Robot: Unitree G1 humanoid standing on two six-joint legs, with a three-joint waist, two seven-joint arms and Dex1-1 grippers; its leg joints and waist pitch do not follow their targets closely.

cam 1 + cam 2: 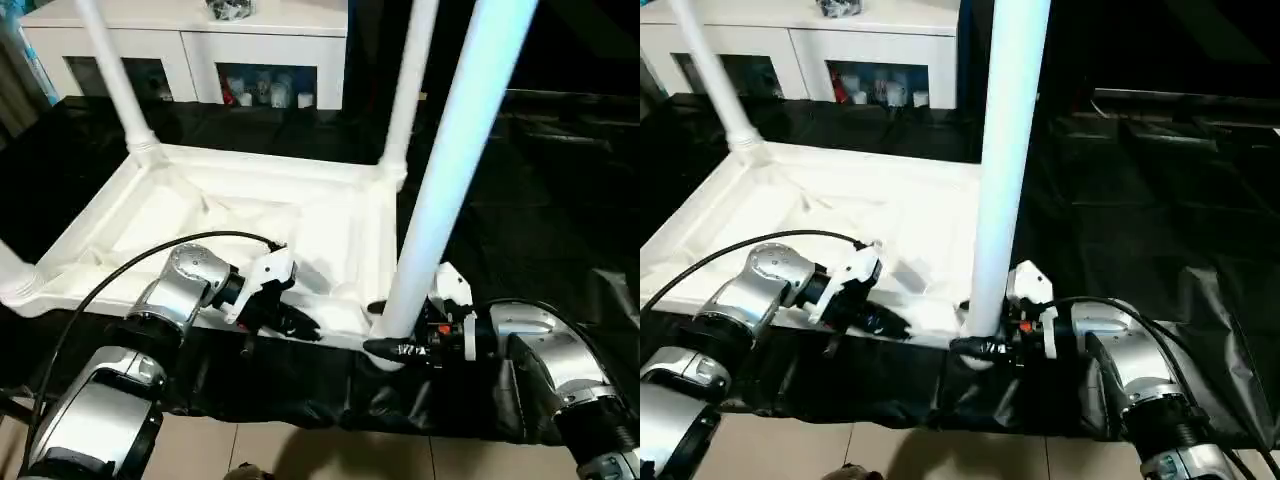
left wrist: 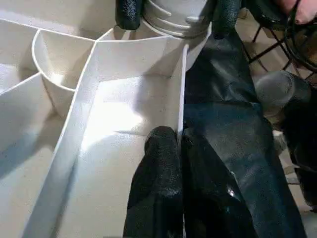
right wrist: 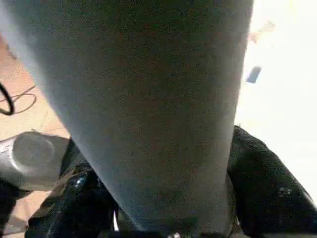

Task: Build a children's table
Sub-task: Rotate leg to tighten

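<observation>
Black-sheeted work table (image 1: pixel 560 160) filled the scene, with a white glass-door cabinet (image 1: pixel 250 60) at the far side. Children's table (image 1: pixel 250 230) lay upside down on the sheet, ribbed underside up, legs standing upright from the corner sockets.

Left gripper (image 1: pixel 290 322) sat at the near edge of the top, left of the near-right corner. Its fingers (image 2: pixel 158 188) were clenched on the thin near rim wall, one finger inside the tray, the other outside against the black sheet.

Right gripper (image 1: pixel 385 330) was at the near-right corner, low down at the foot of the near-right leg (image 1: pixel 450 170). One black finger lay on each side of the tube just above its socket. Right wrist view had the leg running straight up between the two fingers (image 3: pixel 267 188). Jaws spread around the leg; could not tell whether they actually pressed on it.
</observation>
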